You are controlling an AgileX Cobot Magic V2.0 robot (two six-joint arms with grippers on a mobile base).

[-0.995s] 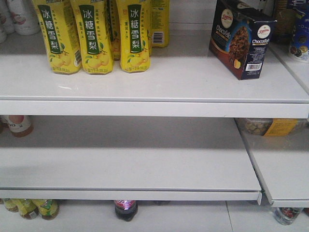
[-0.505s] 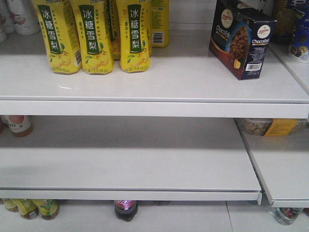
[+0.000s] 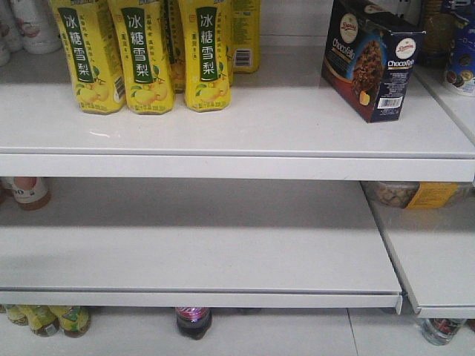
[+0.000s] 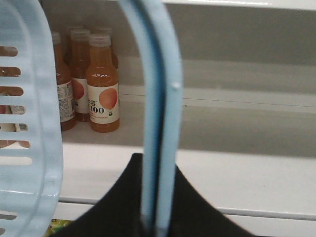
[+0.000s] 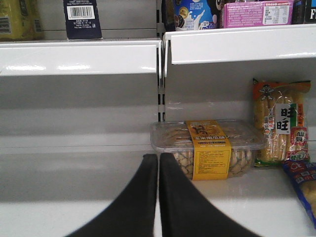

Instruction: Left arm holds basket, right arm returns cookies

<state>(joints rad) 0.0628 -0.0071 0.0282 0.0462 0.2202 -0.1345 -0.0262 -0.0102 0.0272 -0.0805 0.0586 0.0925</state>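
The cookies (image 3: 372,57) stay unmoved on the shelf (image 3: 282,119).

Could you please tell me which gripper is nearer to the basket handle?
Left. The left gripper is shut on the basket handle; the right gripper, shut and empty, faces a shelf with no basket in view.

Cut off by frame edges: basket (image 4: 29,148) at left, cookies (image 5: 82,19) above the shelf's front edge.
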